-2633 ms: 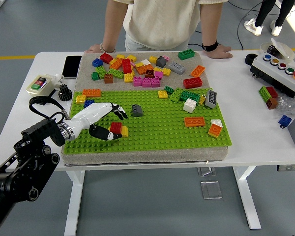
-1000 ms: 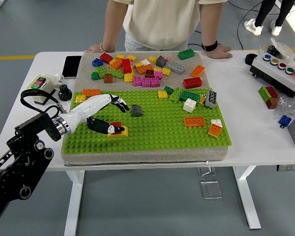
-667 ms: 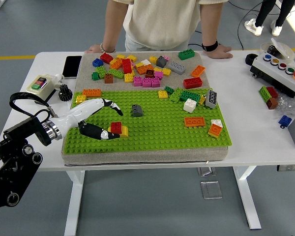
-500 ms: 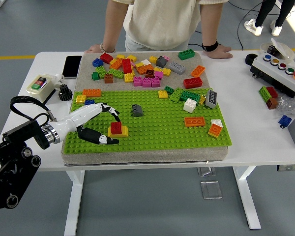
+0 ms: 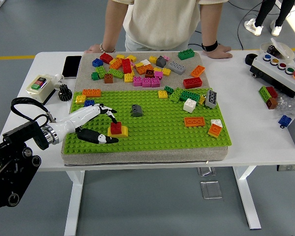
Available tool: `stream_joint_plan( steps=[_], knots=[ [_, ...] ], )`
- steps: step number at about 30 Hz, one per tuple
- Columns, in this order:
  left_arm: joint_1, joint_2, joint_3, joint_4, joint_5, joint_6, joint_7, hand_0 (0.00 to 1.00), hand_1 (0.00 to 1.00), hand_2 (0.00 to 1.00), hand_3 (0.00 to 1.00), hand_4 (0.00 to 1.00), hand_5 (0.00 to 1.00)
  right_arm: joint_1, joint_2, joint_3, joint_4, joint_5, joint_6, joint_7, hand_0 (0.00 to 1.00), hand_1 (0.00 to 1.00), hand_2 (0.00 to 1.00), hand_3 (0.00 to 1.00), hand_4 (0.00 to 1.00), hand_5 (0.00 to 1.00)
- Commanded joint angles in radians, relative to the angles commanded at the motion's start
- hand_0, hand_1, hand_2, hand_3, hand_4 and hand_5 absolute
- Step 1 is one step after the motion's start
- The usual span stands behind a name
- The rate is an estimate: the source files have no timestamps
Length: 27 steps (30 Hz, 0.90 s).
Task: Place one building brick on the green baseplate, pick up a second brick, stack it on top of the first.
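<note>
Nearest, at the front left of the green baseplate (image 5: 152, 132), left hand (image 5: 96, 123) lying low over the studs, fingers loosely spread and holding nothing, thumb stretched along the plate below and fingertips (image 5: 111, 114) just beside the stack without clearly touching it. Right hand nowhere in view. Just past the fingertips, red brick (image 5: 116, 128) seated on top of yellow brick (image 5: 119, 132), the pair standing upright on the baseplate's left part, well apart from the other pieces. Yellow brick flat and wider than deep, long axis running roughly left to right along the plate's near edge, sticking out a little to the right of the red one; red brick squarish and set towards the left end, studs up, no clear long axis at this size. By the look of it, both placing and stacking done, and the brick already let go, so the step in hand appears to be bringing a fingertip onto the red brick to press or adjust it. Next move calling only for a light press or nudge of the finger on the red brick, staying at the stack. Whether the red brick is fully pressed down: too small to tell. Farther on, grey brick (image 5: 136, 110) lying loose on the plate; beyond, the pile of loose bricks (image 5: 137, 69) on the grey mat; farthest, a person with both hands resting on the table (image 5: 265, 132) at its far edge.
</note>
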Motion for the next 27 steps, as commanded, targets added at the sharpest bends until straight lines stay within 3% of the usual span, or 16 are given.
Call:
stream_joint_plan(
  steps=[27],
  knots=[
    [-0.006,-0.027,0.003,0.045,0.018,-0.001,0.008,0.998,0.92,0.878,0.583,0.998,0.548,0.0,0.0,0.005,0.0,0.001,0.001,-0.003,0.729,0.637,0.685,0.619,0.92,0.477]
  ],
)
